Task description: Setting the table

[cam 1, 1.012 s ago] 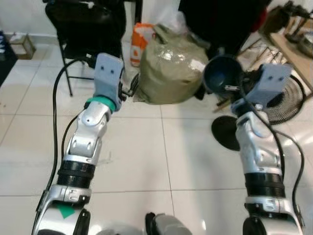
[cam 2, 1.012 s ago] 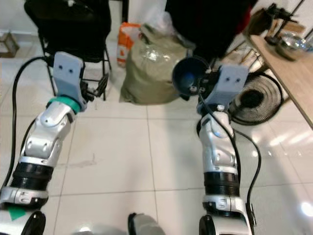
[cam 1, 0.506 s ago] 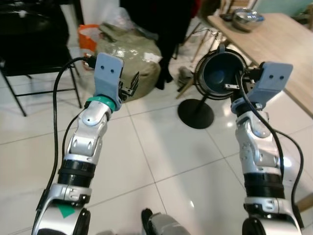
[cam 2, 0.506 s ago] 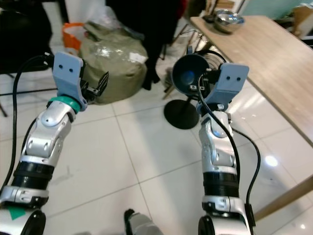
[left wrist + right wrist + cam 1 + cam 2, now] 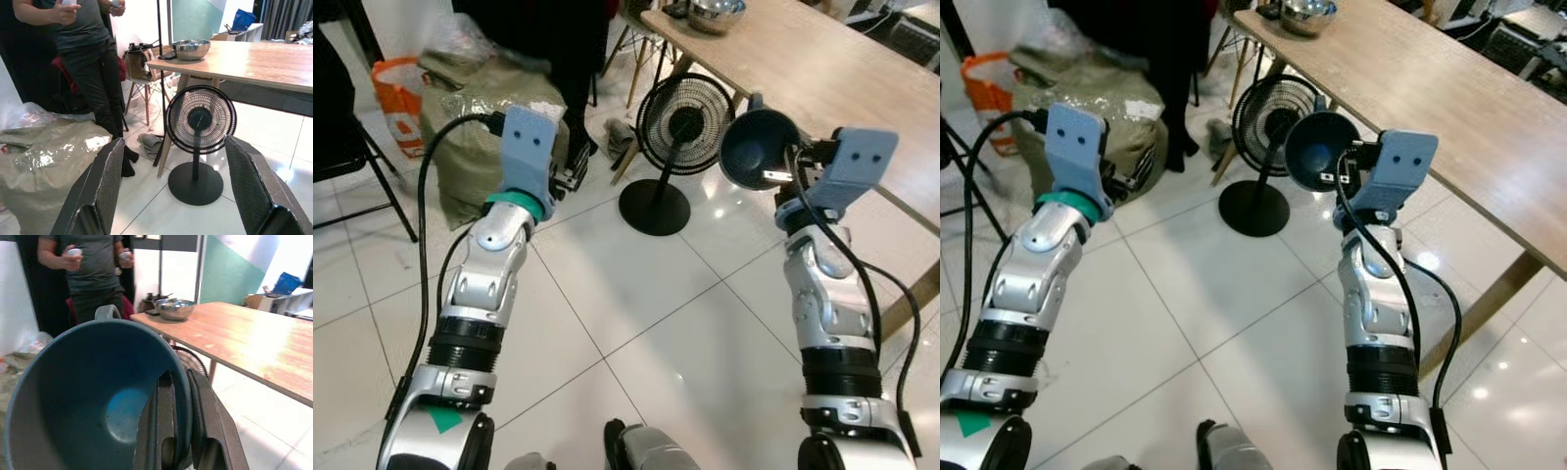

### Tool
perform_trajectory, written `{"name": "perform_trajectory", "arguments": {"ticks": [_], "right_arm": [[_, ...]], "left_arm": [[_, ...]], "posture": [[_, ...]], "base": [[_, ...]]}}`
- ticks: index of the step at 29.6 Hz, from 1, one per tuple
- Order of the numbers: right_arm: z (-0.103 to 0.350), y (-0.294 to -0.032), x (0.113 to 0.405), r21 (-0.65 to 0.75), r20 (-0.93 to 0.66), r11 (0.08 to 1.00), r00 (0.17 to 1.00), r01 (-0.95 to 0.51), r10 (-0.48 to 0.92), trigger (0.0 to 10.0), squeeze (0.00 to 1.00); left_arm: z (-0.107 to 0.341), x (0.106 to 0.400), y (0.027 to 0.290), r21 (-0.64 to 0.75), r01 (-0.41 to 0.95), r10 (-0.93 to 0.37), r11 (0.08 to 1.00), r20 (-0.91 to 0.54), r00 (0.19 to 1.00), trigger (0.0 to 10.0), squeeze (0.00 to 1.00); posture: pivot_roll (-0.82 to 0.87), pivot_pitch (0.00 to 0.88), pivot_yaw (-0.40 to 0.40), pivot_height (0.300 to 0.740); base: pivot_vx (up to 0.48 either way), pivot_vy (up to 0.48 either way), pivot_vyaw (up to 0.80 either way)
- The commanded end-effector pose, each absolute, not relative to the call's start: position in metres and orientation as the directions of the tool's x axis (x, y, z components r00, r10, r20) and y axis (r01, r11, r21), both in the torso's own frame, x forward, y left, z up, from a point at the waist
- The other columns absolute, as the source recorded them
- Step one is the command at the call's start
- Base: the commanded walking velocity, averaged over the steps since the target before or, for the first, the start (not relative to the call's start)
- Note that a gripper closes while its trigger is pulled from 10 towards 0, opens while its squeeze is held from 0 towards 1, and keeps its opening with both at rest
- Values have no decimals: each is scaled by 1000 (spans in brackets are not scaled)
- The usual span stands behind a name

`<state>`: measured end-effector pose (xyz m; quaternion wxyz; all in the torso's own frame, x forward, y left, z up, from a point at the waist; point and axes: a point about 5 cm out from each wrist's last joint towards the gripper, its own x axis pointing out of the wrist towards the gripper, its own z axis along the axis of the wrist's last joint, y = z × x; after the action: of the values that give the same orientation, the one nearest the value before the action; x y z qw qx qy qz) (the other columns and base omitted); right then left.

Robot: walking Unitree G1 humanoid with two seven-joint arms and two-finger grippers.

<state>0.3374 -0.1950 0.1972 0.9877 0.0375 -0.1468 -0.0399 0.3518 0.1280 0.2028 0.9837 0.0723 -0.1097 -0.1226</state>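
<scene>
My right end effector (image 5: 1340, 176) is clamped on the rim of a dark blue mug (image 5: 1317, 150), one finger (image 5: 164, 431) inside the wall and the other outside. The mug is round, deep and smooth, matte grey-blue outside, with a small loop handle (image 5: 107, 311) on its far rim; nothing lies in it. I hold it tipped on its side in the air, near the edge of the long wooden surface (image 5: 1449, 88), above the glossy white tiled floor (image 5: 1205, 294).

My left end effector (image 5: 181, 196) is held up with its two textured black fingers (image 5: 100, 191) wide apart, nothing between them.

A shiny steel bowl (image 5: 173, 308) sits at the far end of the pale-grained surface. A black wire-grilled fan (image 5: 200, 120) on a round base stands on the floor beside it, a bulging olive sack (image 5: 475, 122) nearby. A person (image 5: 93, 269) stands beyond.
</scene>
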Motion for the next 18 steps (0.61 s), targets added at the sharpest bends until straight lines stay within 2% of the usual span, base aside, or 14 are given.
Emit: {"name": "perform_trajectory", "arguments": {"ticks": [1, 18], "right_arm": [[199, -198, 336, 84, 303, 993, 948, 78, -100, 10000, 0], [198, -199, 335, 94, 302, 992, 947, 86, -111, 10000, 0]], "left_arm": [[198, 351, 125, 167, 225, -255, 960, 189, 948, 10000, 0], [197, 351, 125, 165, 224, -254, 960, 186, 949, 10000, 0]], "posture": [[28, 0, -21, 740], [29, 0, -20, 740]], "base": [[480, 0, 0], [480, 0, 0]]}}
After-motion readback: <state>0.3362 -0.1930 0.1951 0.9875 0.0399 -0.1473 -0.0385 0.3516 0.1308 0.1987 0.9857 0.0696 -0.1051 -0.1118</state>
